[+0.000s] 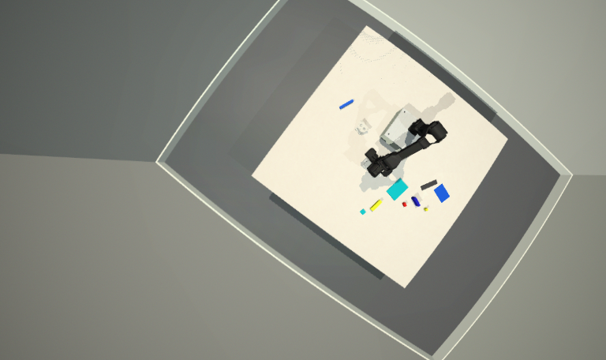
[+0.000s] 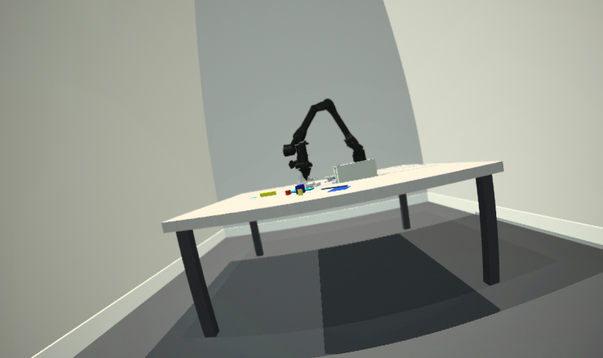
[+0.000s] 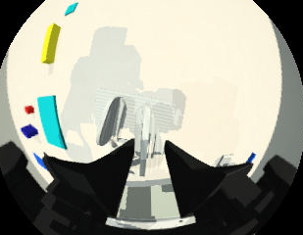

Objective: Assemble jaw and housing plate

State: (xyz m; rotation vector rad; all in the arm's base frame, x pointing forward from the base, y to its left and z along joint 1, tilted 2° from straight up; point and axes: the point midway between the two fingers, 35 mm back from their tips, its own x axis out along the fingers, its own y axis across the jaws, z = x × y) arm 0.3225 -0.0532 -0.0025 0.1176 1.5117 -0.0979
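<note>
My gripper (image 3: pixel 150 143) (image 2: pixel 305 179) points down, shut on the upright pale bar of a ribbed piece (image 3: pixel 147 117), seemingly the free jaw. It is low over the pale assembly. Another jaw (image 3: pixel 112 119), with a darker ribbed face, stands just left of it in the wrist view. The pins, base and gear teeth are mostly hidden by the held jaw and the fingers; whether the held jaw is on its pin or the teeth mesh, I cannot tell. A small pale piece with round marks, seemingly the housing plate (image 1: pixel 362 126) (image 3: pixel 225 161), lies apart on the table.
A large pale box (image 1: pixel 395 128) (image 2: pixel 356 169) stands beside the arm's base. A cyan plate (image 1: pixel 397 189) (image 3: pixel 51 121), a yellow bar (image 1: pixel 375 205) (image 3: pixel 51 44), a blue plate (image 1: pixel 441 193), a dark bar (image 1: pixel 428 185) and small blocks lie around. A blue bar (image 1: pixel 346 104) lies farther off.
</note>
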